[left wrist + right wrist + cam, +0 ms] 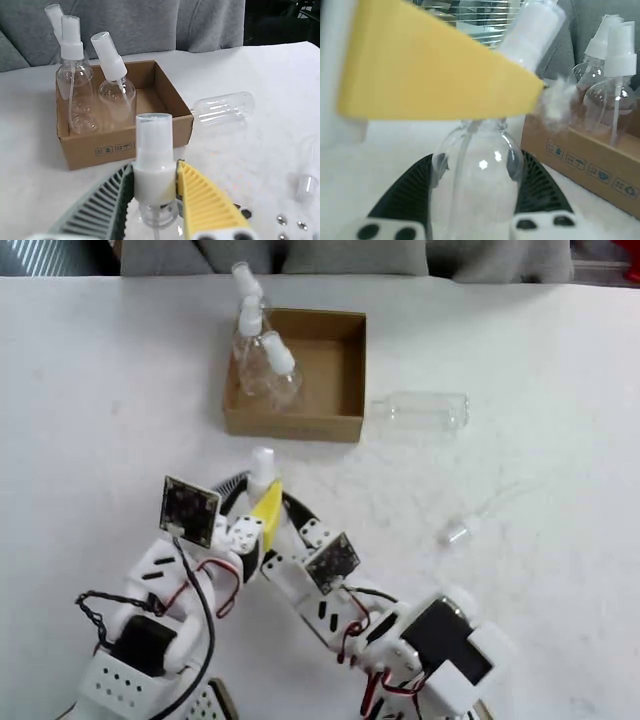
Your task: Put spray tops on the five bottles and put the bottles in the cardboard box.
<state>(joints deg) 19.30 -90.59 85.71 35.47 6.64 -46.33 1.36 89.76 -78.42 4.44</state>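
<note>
looking down: cardboard box [335, 370] holds three capped bottles [265, 365] bunched at its left wall. a bare bottle [420, 410] lies on the tabletop [540, 360] just right of the box, and a loose spray top [455, 532] lies nearer the arms. left wrist: left hand [154, 172] pinches the held spray top [154, 135]; the bottle body below is cut off. right wrist: right hand [476, 165] clamps the held bottle [475, 200]; a yellow finger [430, 65] partly hides its top.
</note>
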